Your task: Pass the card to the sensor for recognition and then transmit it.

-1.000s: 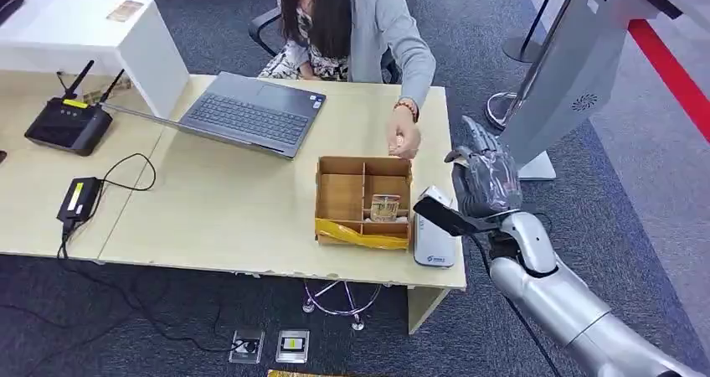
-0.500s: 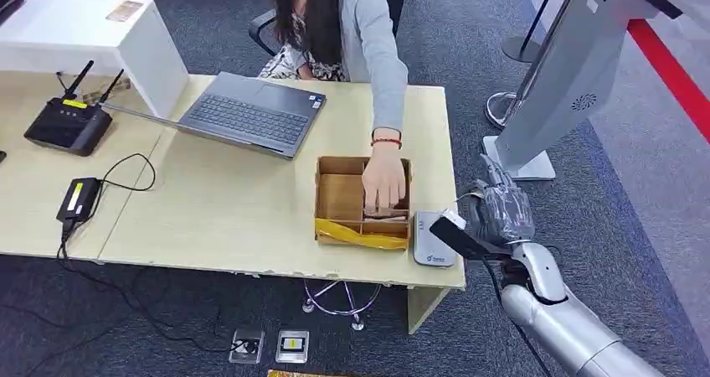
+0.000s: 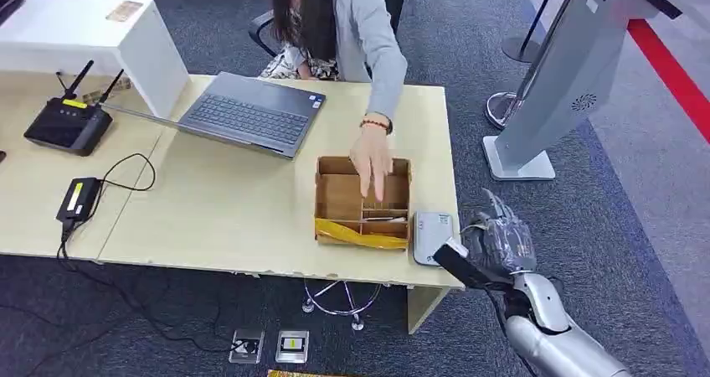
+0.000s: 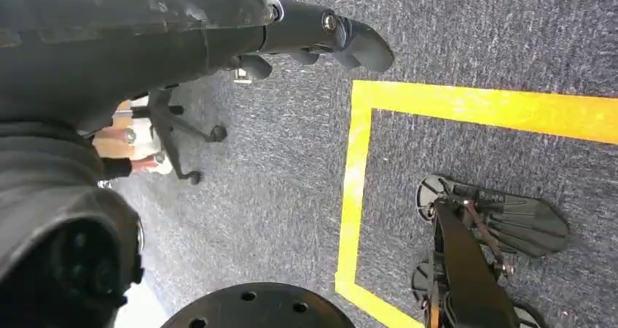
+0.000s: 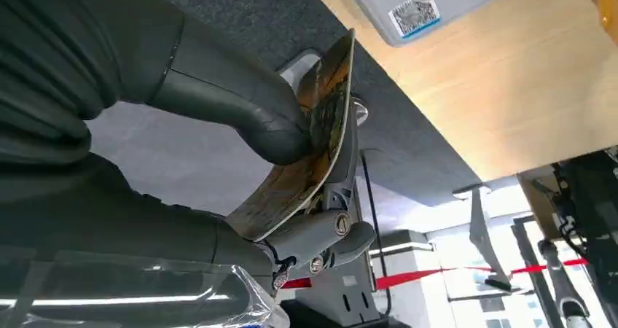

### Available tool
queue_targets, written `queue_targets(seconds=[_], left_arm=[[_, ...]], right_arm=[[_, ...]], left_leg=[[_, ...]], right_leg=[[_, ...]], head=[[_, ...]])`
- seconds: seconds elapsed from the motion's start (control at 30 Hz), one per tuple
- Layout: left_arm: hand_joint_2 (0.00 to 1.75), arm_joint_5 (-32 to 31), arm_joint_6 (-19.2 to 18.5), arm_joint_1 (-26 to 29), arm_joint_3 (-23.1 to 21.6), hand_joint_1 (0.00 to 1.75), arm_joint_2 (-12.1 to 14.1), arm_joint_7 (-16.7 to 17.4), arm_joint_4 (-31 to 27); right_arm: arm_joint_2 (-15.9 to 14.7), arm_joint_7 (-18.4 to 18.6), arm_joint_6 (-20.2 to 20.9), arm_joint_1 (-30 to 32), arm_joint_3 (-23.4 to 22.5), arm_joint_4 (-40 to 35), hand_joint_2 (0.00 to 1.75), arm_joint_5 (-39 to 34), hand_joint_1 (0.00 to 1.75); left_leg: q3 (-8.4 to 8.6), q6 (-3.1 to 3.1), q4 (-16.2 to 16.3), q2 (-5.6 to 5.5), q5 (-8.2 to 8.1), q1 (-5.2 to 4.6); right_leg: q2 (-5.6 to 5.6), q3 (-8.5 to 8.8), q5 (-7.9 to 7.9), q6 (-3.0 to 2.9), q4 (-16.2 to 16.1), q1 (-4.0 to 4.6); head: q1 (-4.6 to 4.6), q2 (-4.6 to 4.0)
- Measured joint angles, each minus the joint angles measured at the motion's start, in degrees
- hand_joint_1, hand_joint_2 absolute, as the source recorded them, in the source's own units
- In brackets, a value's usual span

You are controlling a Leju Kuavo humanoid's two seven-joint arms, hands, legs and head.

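Note:
My right hand (image 3: 500, 241) hangs just past the table's right front corner and pinches a dark card (image 3: 455, 264) that sticks out toward the table edge. In the right wrist view the thumb (image 5: 240, 98) presses the card (image 5: 310, 142) against the fingers behind it. The white sensor (image 3: 433, 236) lies flat on the table, a little to the left of and beyond the card, apart from it; it is the grey box with a label (image 5: 426, 0) in the right wrist view. My left hand (image 4: 291, 29) hangs over the carpet and holds nothing.
A person seated behind the table reaches a hand (image 3: 371, 155) into the partitioned cardboard box (image 3: 337, 199) beside the sensor. A laptop (image 3: 251, 113), a router (image 3: 67, 124) and a power adapter (image 3: 78, 199) sit on the table (image 3: 234, 218). A kiosk stand (image 3: 536, 134) rises at right.
My right hand has carried the card down and back, from beside the table's right edge to near its front corner. The person's hand reached into the box and has drawn back slightly.

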Motion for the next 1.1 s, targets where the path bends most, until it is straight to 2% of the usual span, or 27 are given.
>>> queue_targets(seconds=[0.17,0.5,0.83,1.1], left_arm=[[0.00,-0.2,0.0,0.0,-0.5,0.00,0.0,1.2,0.0],[0.00,-0.5,-0.1,0.0,-0.9,0.00,0.0,1.2,0.0],[0.00,-0.8,-0.6,-0.1,-0.9,0.00,0.0,0.8,0.0],[0.00,-1.3,-0.8,-0.1,-1.3,0.00,0.0,2.2,0.0]], right_arm=[[-0.3,0.7,0.3,1.0,1.2,-2.1,1.75,2.4,1.75],[-0.3,1.3,1.2,1.4,3.8,-5.3,1.75,3.3,1.75],[0.6,0.1,2.5,0.1,5.7,-5.4,1.75,3.0,1.75],[1.4,-0.2,5.1,-1.4,6.5,-5.0,1.75,3.6,1.75]], left_leg=[[0.00,0.00,0.0,0.01,0.00,0.00],[0.00,0.00,0.0,0.01,0.00,0.00],[-0.01,0.00,0.0,0.01,0.00,0.00],[-0.02,0.00,0.0,0.01,0.00,0.00]], right_leg=[[0.01,0.00,0.00,0.00,0.0,0.00],[0.01,0.01,0.00,0.00,0.0,0.00],[0.00,0.01,0.00,0.00,0.0,0.00],[0.00,0.01,0.00,0.00,0.0,0.00]], head=[[0.02,0.00],[0.02,0.00],[0.00,0.02],[0.02,0.00]])
